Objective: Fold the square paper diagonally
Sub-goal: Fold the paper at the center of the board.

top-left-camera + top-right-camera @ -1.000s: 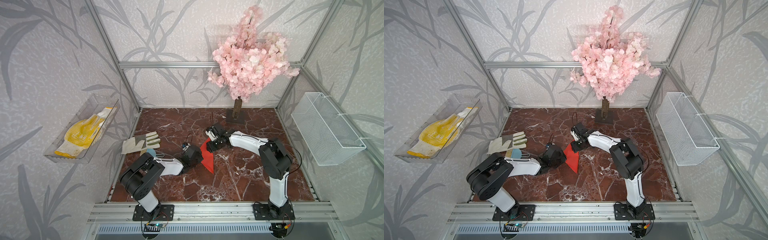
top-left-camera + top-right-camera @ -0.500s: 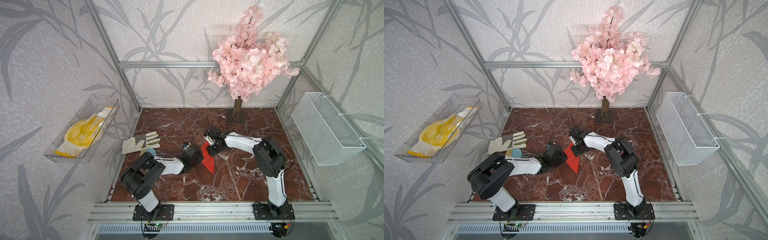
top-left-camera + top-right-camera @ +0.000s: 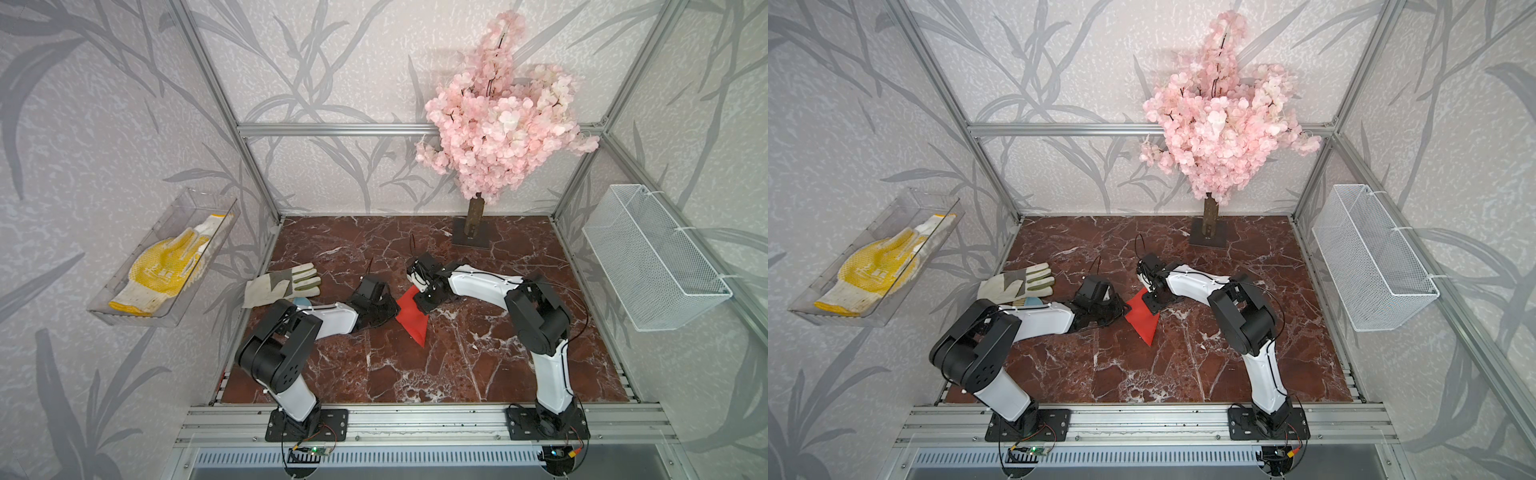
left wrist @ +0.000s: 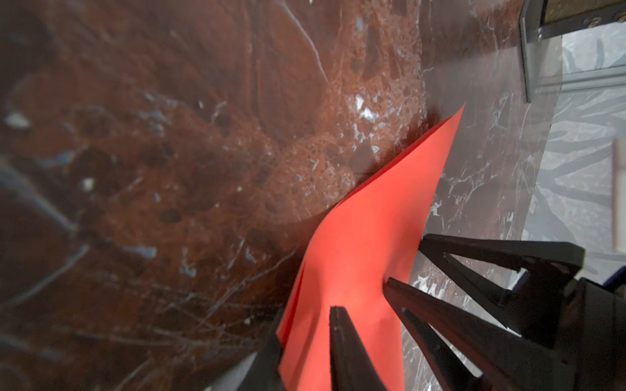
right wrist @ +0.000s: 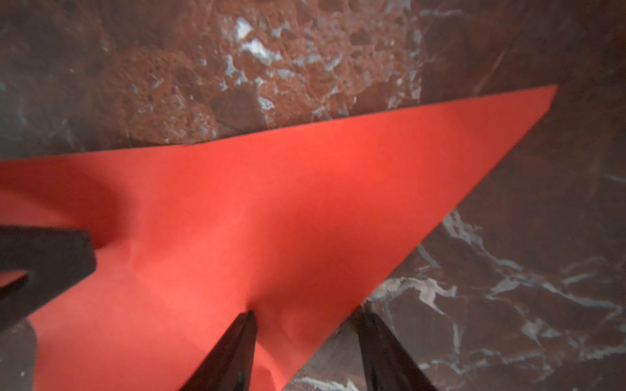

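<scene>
I am holding both arms low over the middle of the tabletop (image 3: 457,365), where the square paper (image 3: 413,320) is lying folded into a red-orange triangle, its long point aiming toward the near edge. My left hand (image 3: 394,309) is sitting at the paper's left corner. In the left wrist view its jaws are standing a little apart: one finger (image 4: 338,342) is lying over the sheet and the other is just past its edge, so the corner is running through the gap between them and bulging up slightly there. My right hand (image 3: 423,301) is poised at the paper's far right edge, jaws about half open and gripping nothing. In the right wrist view one fingertip (image 5: 249,321) is touching the sheet, while the other is standing over bare marble just beside the edge. A pale work glove (image 3: 282,284) is lying well to the left, near the wall.
</scene>
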Controlling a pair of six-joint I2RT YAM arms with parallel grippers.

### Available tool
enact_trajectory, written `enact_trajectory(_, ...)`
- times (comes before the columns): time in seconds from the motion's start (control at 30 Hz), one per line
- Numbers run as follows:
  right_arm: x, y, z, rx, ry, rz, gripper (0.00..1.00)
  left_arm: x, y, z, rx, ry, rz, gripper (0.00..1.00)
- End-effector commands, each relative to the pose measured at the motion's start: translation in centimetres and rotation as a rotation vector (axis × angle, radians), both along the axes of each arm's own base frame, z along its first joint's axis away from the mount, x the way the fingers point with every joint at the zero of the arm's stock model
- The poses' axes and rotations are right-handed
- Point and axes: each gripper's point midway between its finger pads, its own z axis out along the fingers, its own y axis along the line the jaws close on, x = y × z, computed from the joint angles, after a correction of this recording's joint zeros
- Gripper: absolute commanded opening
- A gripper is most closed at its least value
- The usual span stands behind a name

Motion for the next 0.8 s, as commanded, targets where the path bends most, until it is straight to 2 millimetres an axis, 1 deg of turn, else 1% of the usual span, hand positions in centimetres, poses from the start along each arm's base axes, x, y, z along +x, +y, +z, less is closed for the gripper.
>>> enact_trajectory(0.0,-2.3,-1.5,-3.6,-0.080,0.109,0.007,0.54,-3.2,0.4,-2.5,0.034,0.157,-0.149,0.22)
enact_trajectory(0.1,-2.4,-1.5,-3.8,-0.076,0.114,0.004,0.54,-3.1,0.3,-3.0,0.026,0.186,-0.184,0.20)
enact_trajectory(0.27,-2.3,-1.5,-3.9,-0.076,0.111,0.005,0.54,-2.5,1.0,-3.6,0.029,0.199,-0.180,0.14)
enact_trajectory(0.37,-2.3,-1.5,-3.9,-0.075,0.109,0.003,0.54,-2.1,1.1,-3.5,0.021,0.189,-0.175,0.09)
enact_trajectory(0.43,-1.9,-1.3,-3.3,-0.048,0.103,-0.006,0.54,-1.8,1.2,-3.2,0.028,0.176,-0.179,0.05)
enact_trajectory(0.5,-1.3,-0.9,-2.1,0.008,0.103,-0.026,0.54,-1.8,1.2,-3.1,0.032,0.162,-0.177,0.00)
enact_trajectory(0.57,-0.5,-0.5,0.0,0.101,0.095,-0.061,0.56,-1.8,1.2,-2.9,0.029,0.144,-0.167,0.00)
enact_trajectory(0.63,0.1,-0.2,2.8,0.236,0.090,-0.104,0.57,-1.8,1.3,-2.9,0.028,0.123,-0.142,0.00)
enact_trajectory(0.73,0.2,-0.3,6.2,0.418,0.111,-0.164,0.58,-2.1,1.6,-3.1,0.057,0.096,-0.094,0.00)
enact_trajectory(0.77,-0.1,-0.4,6.9,0.465,0.123,-0.180,0.58,-2.3,1.6,-3.1,0.065,0.089,-0.081,0.00)
